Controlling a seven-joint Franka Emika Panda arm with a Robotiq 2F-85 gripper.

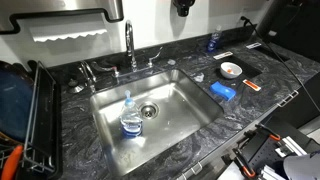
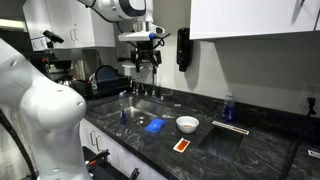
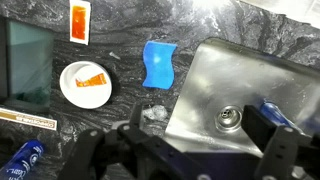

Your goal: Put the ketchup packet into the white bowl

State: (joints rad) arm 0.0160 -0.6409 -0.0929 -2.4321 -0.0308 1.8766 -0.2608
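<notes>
Because the ketchup packet [image 3: 79, 20] lies flat on the dark counter [image 3: 125, 30], well apart from the gripper [image 2: 146, 64], the main risk is the pick itself: thin sachet, hard stone, little edge to bite. Fingers stopping short would close on nothing; coming down hard, they would scrape the counter or skid the packet away

White bowl [image 3: 85, 83] sits near the packet, not touching. It looks light and shallow, so a nudge on approach could shove it

An orange strip [image 3: 93, 82] lies inside the bowl; cannot tell whether it is another sachet. Taking it for the target would be a mistake. The packet on the counter is outside the bowl, so the task is judged not done

Blue sponge [image 3: 159, 65] stands beside the bowl, toward the sink [image 3: 215, 70]; a low sweep from that side could clip it

Gripper: hangs high over the sink in an exterior view, pointing down. Wrist view shows the jaws spread wide, nothing between them, touching nothing. Empty
</notes>
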